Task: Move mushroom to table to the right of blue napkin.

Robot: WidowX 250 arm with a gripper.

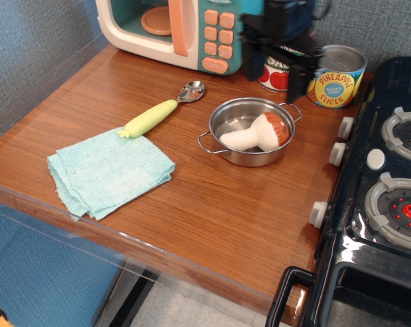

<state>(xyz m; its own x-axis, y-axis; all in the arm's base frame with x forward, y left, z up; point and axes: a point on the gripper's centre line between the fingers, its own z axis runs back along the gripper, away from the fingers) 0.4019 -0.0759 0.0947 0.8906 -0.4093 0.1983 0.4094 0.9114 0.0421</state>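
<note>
My feed is evenly and brightly lit from above; the table (pixel 212 204) shows soft glossy reflections near its far edge, and I see sharp highlights on the steel pot (pixel 249 131) rim and black stove (pixel 382 204). Shadows are short and faint. The gripper (pixel 278 71) is smeared by motion blur; static objects stay crisp, edges undistorted
</note>
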